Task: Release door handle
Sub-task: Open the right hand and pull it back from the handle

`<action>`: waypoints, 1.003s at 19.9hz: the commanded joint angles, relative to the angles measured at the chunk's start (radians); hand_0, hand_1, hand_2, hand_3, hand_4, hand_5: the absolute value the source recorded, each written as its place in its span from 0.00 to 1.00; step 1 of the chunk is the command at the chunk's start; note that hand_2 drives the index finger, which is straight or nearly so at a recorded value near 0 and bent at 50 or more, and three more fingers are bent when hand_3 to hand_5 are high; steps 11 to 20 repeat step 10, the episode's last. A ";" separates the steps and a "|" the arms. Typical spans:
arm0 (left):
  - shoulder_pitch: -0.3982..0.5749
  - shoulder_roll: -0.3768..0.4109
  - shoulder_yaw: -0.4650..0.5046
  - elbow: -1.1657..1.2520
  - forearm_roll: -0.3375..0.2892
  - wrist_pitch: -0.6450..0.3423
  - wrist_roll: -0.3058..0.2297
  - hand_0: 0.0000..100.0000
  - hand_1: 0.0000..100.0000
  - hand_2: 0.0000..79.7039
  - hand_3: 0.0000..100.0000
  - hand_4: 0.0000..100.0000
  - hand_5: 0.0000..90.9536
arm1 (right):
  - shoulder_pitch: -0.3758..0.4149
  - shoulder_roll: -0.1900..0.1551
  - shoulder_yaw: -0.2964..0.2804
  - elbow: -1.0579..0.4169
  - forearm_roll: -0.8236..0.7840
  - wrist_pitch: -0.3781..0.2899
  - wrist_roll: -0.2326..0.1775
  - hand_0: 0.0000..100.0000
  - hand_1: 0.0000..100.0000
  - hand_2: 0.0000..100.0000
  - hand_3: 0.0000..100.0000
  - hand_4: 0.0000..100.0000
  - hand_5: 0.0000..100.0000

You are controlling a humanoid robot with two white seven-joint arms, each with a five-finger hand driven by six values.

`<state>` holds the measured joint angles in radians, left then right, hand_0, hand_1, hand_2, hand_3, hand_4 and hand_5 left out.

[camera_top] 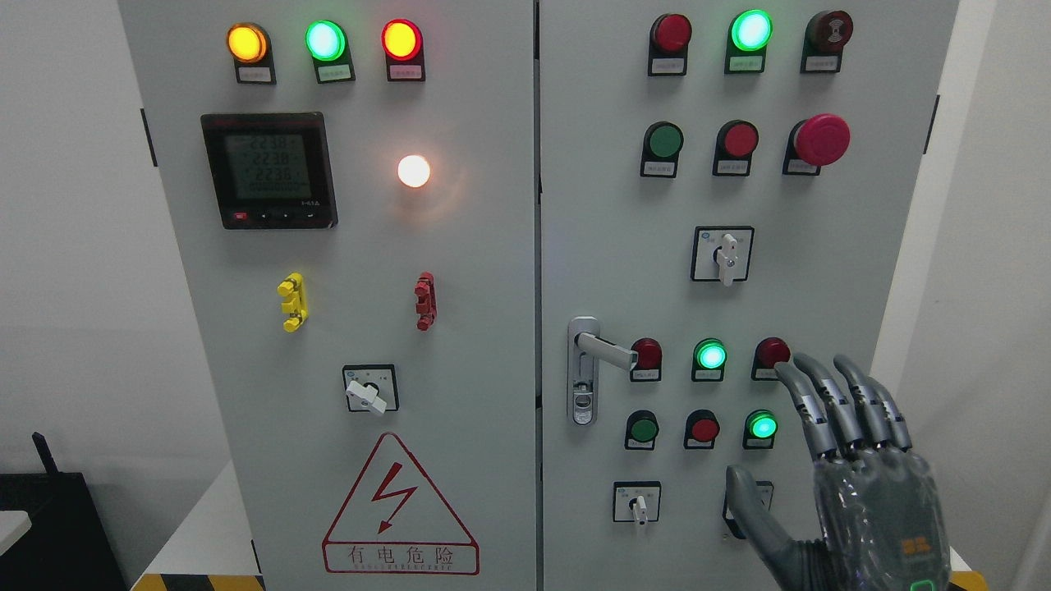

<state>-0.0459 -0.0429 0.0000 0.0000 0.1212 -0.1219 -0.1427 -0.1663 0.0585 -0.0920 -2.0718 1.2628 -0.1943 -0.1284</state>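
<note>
A silver lever door handle (606, 350) sits on its metal backplate (582, 394) at the left edge of the right cabinet door (821, 205), pointing right. My right hand (829, 443) is at the lower right, raised with its fingers (837, 394) straight and spread and the thumb out. It is open, holds nothing, and is well to the right of the handle, apart from it. My left arm is out of view.
The grey cabinet has two closed doors with lit lamps, push buttons, rotary switches (722, 254), a red emergency stop (821, 139), a digital meter (269, 170) and a red warning triangle (400, 513). A black object (49, 525) stands at the lower left.
</note>
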 commanded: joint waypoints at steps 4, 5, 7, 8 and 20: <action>0.000 0.000 0.011 0.017 0.000 0.001 0.000 0.12 0.39 0.00 0.00 0.00 0.00 | 0.014 0.001 -0.017 -0.013 -0.013 -0.001 0.012 0.42 0.07 0.00 0.01 0.00 0.00; 0.000 0.000 0.011 0.017 0.000 0.001 0.000 0.12 0.39 0.00 0.00 0.00 0.00 | 0.014 0.001 -0.017 -0.013 -0.013 -0.001 0.012 0.42 0.07 0.00 0.01 0.00 0.00; 0.000 0.000 0.011 0.017 0.000 -0.001 0.000 0.12 0.39 0.00 0.00 0.00 0.00 | 0.014 0.001 -0.017 -0.013 -0.013 -0.001 0.012 0.42 0.07 0.00 0.01 0.00 0.00; 0.000 0.000 0.011 0.017 0.000 0.001 0.000 0.12 0.39 0.00 0.00 0.00 0.00 | 0.014 0.001 -0.017 -0.013 -0.013 -0.001 0.012 0.41 0.07 0.00 0.01 0.00 0.00; 0.001 0.000 0.011 0.017 0.000 0.001 0.000 0.12 0.39 0.00 0.00 0.00 0.00 | 0.014 0.001 -0.015 -0.013 -0.014 -0.001 0.013 0.41 0.07 0.00 0.02 0.00 0.00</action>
